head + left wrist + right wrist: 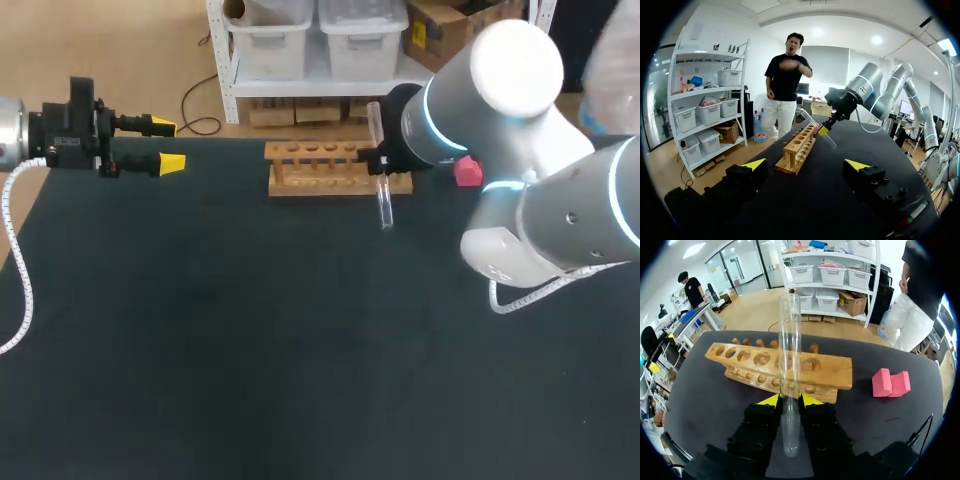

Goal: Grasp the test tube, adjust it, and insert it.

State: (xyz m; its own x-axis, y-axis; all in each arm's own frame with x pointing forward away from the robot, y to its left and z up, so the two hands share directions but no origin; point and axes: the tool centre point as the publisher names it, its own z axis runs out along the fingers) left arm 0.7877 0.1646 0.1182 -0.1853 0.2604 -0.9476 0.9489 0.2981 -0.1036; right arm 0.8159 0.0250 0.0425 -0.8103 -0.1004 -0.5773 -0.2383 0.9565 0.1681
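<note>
A dark table is seen from above, with two robot arms. At about 12 o'clock, near the far edge, lies a wooden test tube rack with a row of round holes. A small pink block sits just beside the rack's end, toward 1 o'clock.

The right arm comes in from 3 o'clock. The right gripper is closed on a clear test tube, one yellow-tipped finger pressing each side. The tube is in the air at the rack's right end, not in any hole. It is tilted rather than upright. Its open mouth points toward 12 o'clock and its rounded end toward 6 o'clock, past the rack's near side. The grip sits roughly mid-length, so both ends stick out.

The left gripper is at 10 o'clock, well apart from the rack, its fingers spread with nothing between them.

The tube looks light, stiff and smooth, so it is likely slippery and easy to crack if squeezed hard or knocked against the wood. A gentle hold near the middle or upper part seems best, leaving the rounded end free to enter a hole.
</note>
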